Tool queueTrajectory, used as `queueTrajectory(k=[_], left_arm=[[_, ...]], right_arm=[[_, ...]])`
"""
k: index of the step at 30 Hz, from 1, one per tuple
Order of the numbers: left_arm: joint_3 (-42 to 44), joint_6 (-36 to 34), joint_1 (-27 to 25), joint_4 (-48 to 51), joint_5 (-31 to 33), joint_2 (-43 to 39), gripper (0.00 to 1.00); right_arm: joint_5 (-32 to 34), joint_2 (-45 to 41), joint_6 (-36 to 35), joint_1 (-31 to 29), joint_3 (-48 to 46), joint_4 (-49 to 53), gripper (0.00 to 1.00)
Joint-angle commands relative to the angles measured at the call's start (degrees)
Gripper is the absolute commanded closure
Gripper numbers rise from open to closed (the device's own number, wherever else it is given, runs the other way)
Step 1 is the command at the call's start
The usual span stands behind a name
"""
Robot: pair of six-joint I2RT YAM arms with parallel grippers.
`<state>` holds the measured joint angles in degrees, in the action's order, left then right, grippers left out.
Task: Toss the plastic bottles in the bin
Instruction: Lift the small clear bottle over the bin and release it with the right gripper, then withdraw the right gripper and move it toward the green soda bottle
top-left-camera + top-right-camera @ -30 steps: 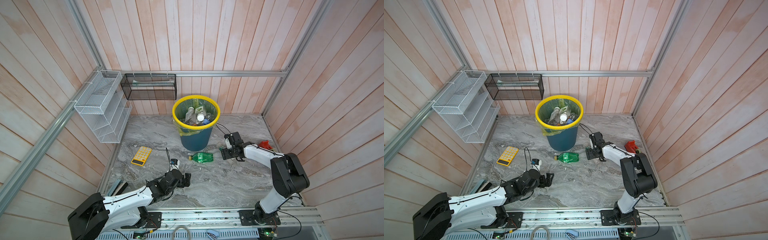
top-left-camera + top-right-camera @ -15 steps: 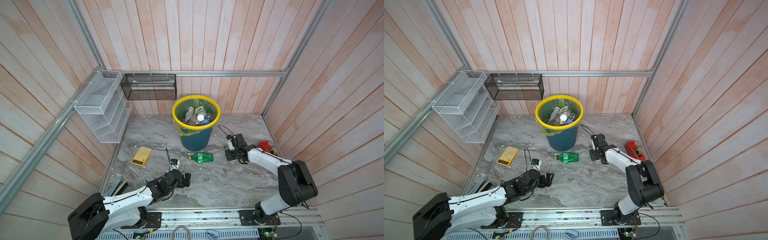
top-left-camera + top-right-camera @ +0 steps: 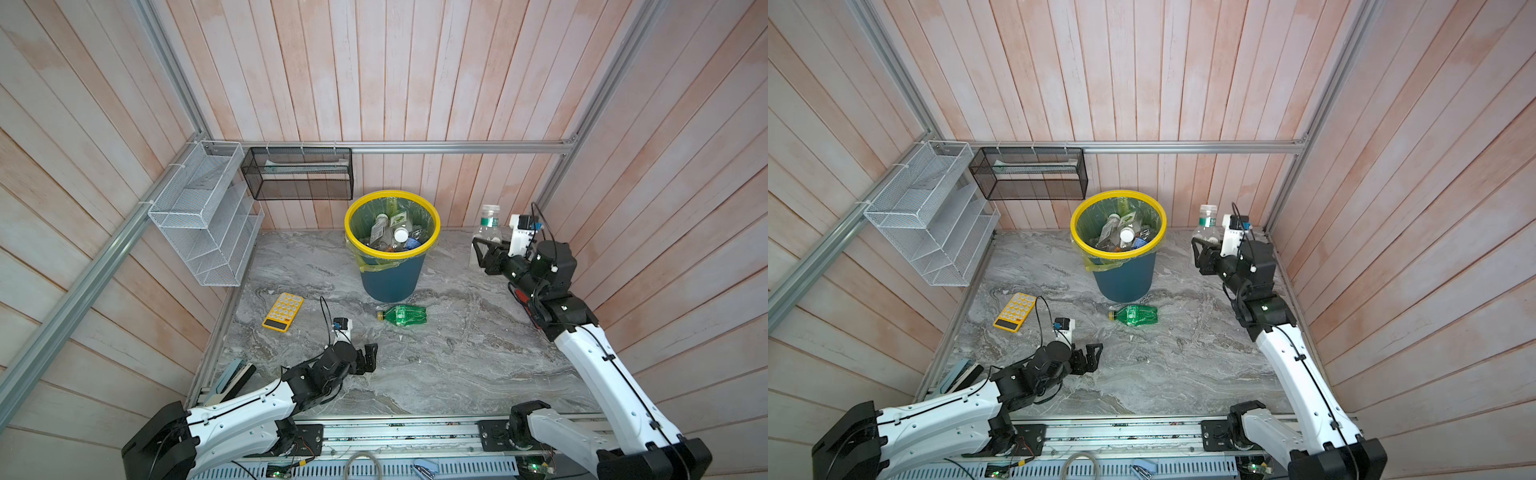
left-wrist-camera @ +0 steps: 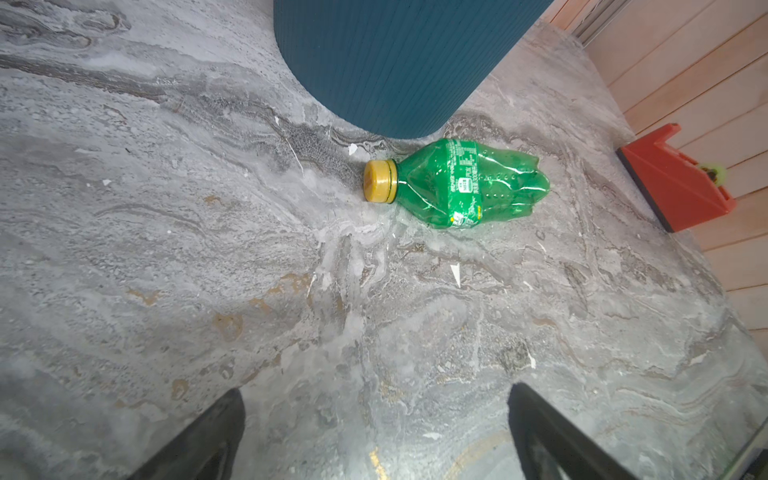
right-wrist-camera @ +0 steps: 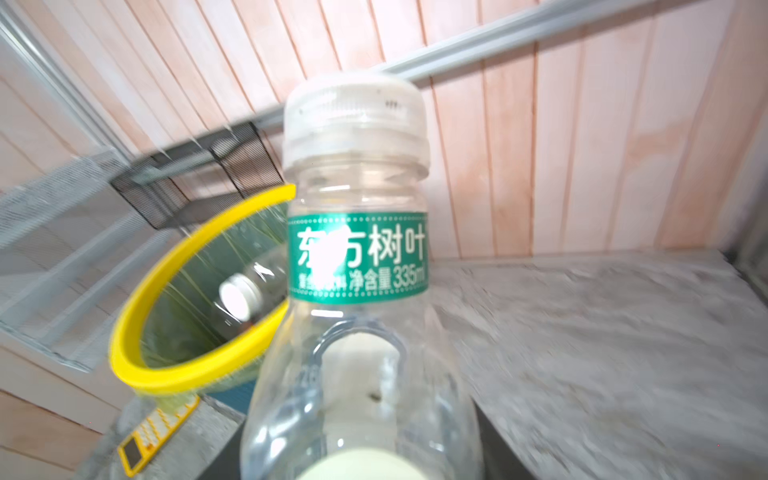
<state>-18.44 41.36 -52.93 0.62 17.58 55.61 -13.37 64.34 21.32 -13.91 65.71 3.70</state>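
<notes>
Clear bottle (image 3: 489, 228), upright, is pinched by the right pincer (image 3: 482, 251) right of the bin (image 3: 392, 278); left pincer (image 3: 371, 357) gapes wide, lower centre.

right claw (image 3: 483, 253) | raised | clamped on clear bottle (image 3: 489, 226), apparently upright

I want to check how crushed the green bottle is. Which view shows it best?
The left wrist view: the green bottle is close and sharp, its creases plain. Both top views show it small, on its side before the bin. The right wrist view misses it.
</notes>
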Motion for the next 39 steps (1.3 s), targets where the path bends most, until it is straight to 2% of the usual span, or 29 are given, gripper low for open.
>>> queueTrajectory(k=[1,3,5,7,9,11,16,27,31,33,36,39], left_arm=[[-1.56,-1.02,0.19,0.48,-0.83,2.03,0.0],[-2.42,-0.97,0.17,0.85,-1.54,3.27,0.0],[-3.34,-0.76,0.19,1.58,-2.09,4.77,0.0],[-4.26,-0.67,0.18,2.38,-2.5,6.09,0.0],[-5.04,-0.76,0.19,3.01,-2.88,7.12,0.0],[-5.34,-0.76,0.17,3.02,-3.22,7.66,0.0],[-5.29,-0.91,0.19,2.8,-2.95,7.32,0.0],[-6.04,-2.15,-1.0,3.32,-1.8,7.39,0.0],[-6.99,-4.32,-1.29,3.74,-0.35,7.74,0.0],[-7.82,-5.51,-3.35,4.55,0.54,7.99,0.0],[-8.83,-7.02,-3.5,5.18,1.44,8.11,0.0],[-9.54,-8.89,-3.5,4.91,1.68,8.06,0.0]], right_arm=[[-8.69,7.6,7.04,-3.75,8.71,-3.7,0.5],[-8.05,13.77,6.31,-8.86,15.85,-1.78,0.5],[-9.04,20.52,4.97,-14.25,24.07,1.29,0.45],[-11.17,27.81,4.91,-15.82,31.71,6.17,0.41],[-10.64,33.18,4.78,-15.93,38.35,11.92,0.31],[-7.21,35.05,3.97,-15.81,41.28,14.7,0.19],[-1.61,31.23,3.51,-14.54,39.61,13.39,0.07],[6.3,16.7,0.41,-12.3,23.31,11.14,0.06],[8.83,10.37,-0.81,-11.61,12.34,7.99,0.04],[9.19,7.62,-1.24,-11.32,5.48,6.01,0.04],[8.9,4.85,-1.52,-10.97,-3.36,4.46,0.04],[5.72,2.91,-1.68,-10.97,-11.62,2.05,0.05]])
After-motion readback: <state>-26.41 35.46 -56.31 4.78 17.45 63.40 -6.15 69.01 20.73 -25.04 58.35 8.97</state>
